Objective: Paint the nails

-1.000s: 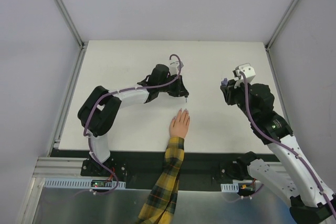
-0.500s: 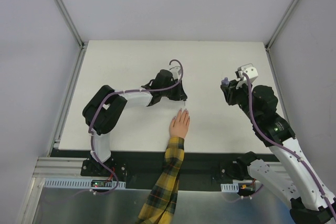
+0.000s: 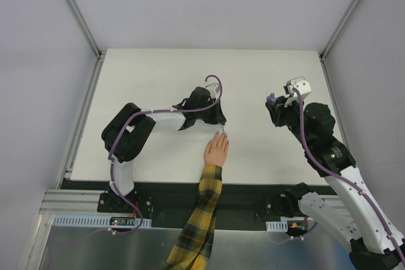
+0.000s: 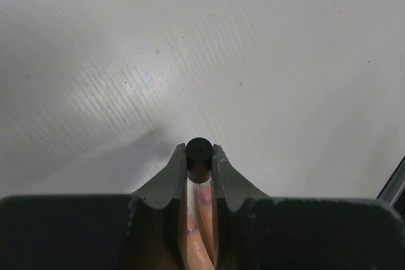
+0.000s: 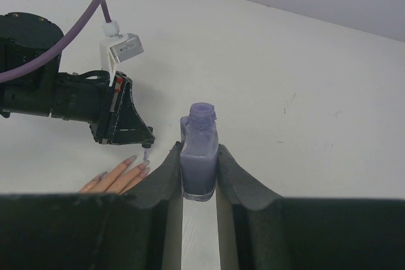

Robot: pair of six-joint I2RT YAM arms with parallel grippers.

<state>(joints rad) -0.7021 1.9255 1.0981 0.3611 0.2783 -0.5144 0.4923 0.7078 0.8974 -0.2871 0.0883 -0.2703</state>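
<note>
Left tool [image 4: 199,153] pinches black cap [image 4: 199,158] over nails [image 4: 205,195] (right tool [image 5: 199,152] clamps purple bottle [image 5: 199,172]).

A white table [image 3: 158,74], faintly scratched, stretches away from my two arm bases. One pale hand [image 3: 216,151] lies flat on it near my edge, palm down, fingers pointing away from me, nails [image 5: 143,164] facing up. Its yellow plaid sleeve [image 3: 209,184] crosses the table's near edge.
</note>
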